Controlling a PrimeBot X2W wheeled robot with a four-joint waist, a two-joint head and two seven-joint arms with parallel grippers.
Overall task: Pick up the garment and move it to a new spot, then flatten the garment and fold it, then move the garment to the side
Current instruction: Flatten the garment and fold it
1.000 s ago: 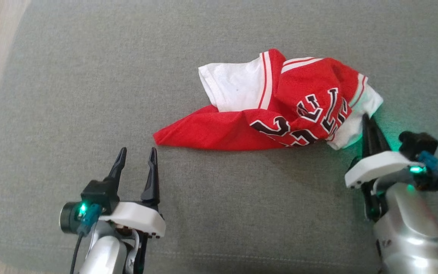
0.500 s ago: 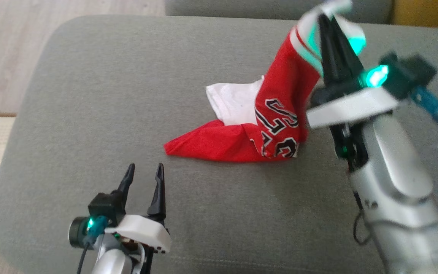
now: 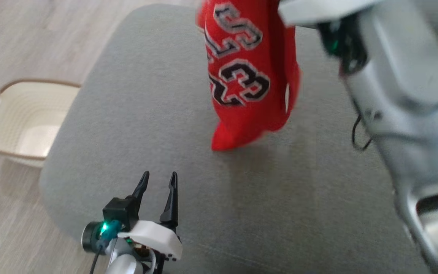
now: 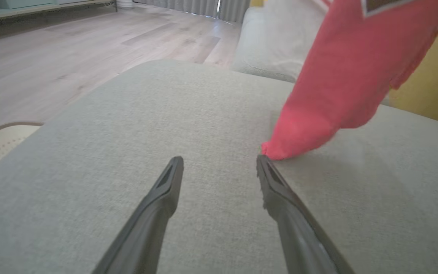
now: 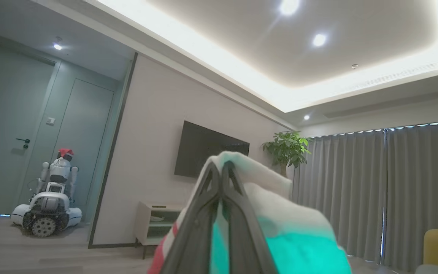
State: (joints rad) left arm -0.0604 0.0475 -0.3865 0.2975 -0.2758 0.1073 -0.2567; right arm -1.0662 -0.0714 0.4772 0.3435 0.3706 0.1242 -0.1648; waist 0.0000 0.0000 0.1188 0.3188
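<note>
1. Grey cushion (image 3: 127,125) lies under us, with a basket (image 3: 21,114) on the floor (image 3: 13,38) off its left edge.
2. Our right gripper (image 5: 221,169) is pinched tight on the white edge of the garment (image 3: 249,76). The garment hangs from it in a red bunch over the cushion. Its lowest corner looks to touch the cushion, or nearly so.
3. Our left gripper (image 3: 159,175) hovers near the cushion's front, fingers spread wide and holding nothing. The garment's low corner is just ahead of it.
4. To carry well, we judge we should lift until that corner clears, then travel slowly so the bunch does not swing.
5. We should aim for the cushion's middle, away from the left edge, and lower the tail first so the cloth drapes out rather than heaps.
6. One thin pinch may slip, so we should not open until the cloth rests.
</note>
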